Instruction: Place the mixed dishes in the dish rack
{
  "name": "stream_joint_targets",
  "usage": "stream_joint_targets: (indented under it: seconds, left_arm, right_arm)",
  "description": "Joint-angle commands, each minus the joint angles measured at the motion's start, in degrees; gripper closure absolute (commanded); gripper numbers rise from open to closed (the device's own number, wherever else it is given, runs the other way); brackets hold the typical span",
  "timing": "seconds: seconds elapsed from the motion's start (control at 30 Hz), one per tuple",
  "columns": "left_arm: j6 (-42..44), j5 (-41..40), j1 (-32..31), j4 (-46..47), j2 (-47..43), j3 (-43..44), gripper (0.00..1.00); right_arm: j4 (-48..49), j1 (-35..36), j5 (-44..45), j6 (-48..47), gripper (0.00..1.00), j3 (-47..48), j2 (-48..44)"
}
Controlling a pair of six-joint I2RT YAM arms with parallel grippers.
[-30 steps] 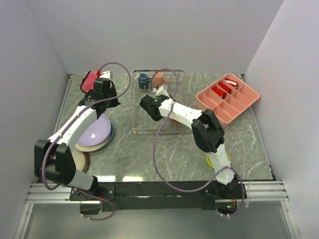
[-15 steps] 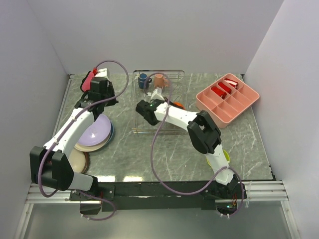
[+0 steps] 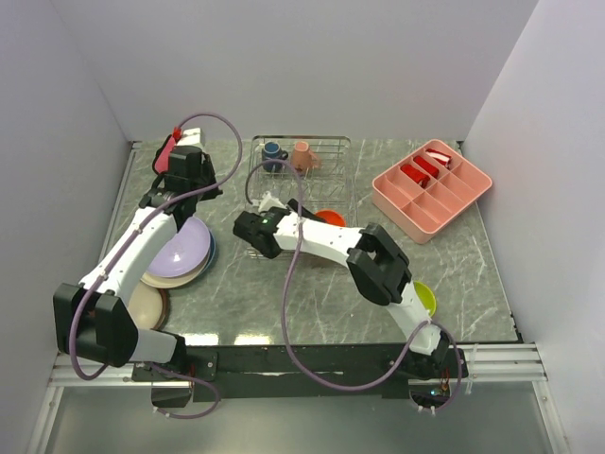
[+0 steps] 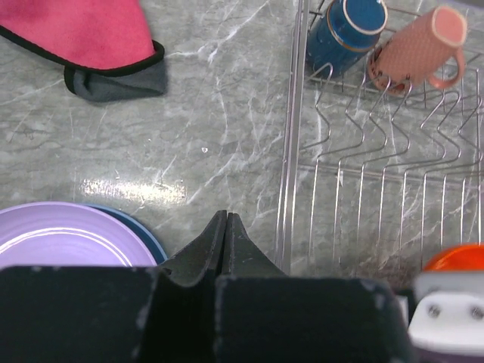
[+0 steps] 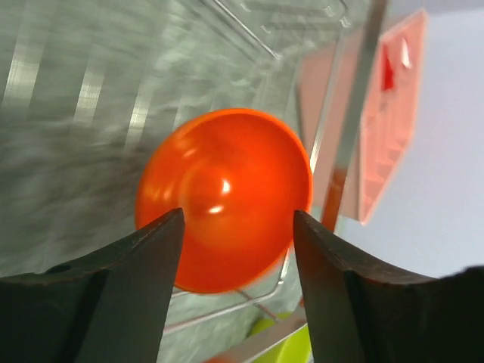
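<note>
Currently, the right gripper (image 5: pixel 237 219) has its jaws apart and holds nothing. Its wrist view is blurred, but the orange bowl (image 5: pixel 223 197) shows beyond the two fingers, resting among the wires of the dish rack (image 4: pixel 292 144). In the top view the bowl lies right at the gripper's fingertips, near the rack's right side.

The left gripper (image 4: pixel 226 227) has its jaws pressed together and empty. It hangs over the marble table (image 4: pixel 212 113), between the lavender plate (image 4: pixel 60 234) and the rack's left rim.

At the rack's far end stand the dark blue mug (image 4: pixel 352 26) and the small pink cup (image 4: pixel 423 45), side by side. On the table to the left, the lavender plate lies on the light-blue plate (image 4: pixel 145 236), with cream plates (image 3: pixel 151 305) just by them. The yellow-green bowl (image 3: pixel 423 299) lies on the table near the right arm's base, partly hidden by that arm. The red-pink cloth (image 4: pixel 83 30) and the pink tray (image 3: pixel 442 206) are not part of the load.

Step in hand, by judgement: the orange bowl appears placed; at least four plates and one bowl remain. The next move calls for the right gripper to close again by the orange bowl. The left jaws must part before they can take a plate by its rim.
</note>
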Motion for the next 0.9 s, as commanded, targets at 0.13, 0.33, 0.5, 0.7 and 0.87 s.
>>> stream_joint_targets:
  seconds: [0.13,0.33,0.5,0.7,0.87]
  left_arm:
    - [0.29,0.73,-0.35,2.17,-2.24,2.67,0.99]
    - [1.43,-1.38,-0.35,1.47,-1.27,3.02,0.99]
    - [2.49,-2.87,-0.35,-0.29,-0.65,4.51,0.99]
    - [3.02,-4.37,-0.35,-0.12,-1.0,4.25,0.99]
    - [4.24,-6.39,-0.35,-0.12,-1.36,3.99,0.99]
  right_arm:
    - [2.91,3.28,-12.18,-4.18,0.06,13.63,-5.18]
    - [5.57,1.44,-23.58,-10.42,0.0,12.23,-10.72]
    - [4.95,1.26,-29.21,-9.37,0.06,7.4,-14.76]
    - [3.82,-1.9,-35.19,-8.05,0.33,9.32,-10.38]
    - [2.49,-3.13,-37.22,-5.86,0.37,9.25,-6.33]
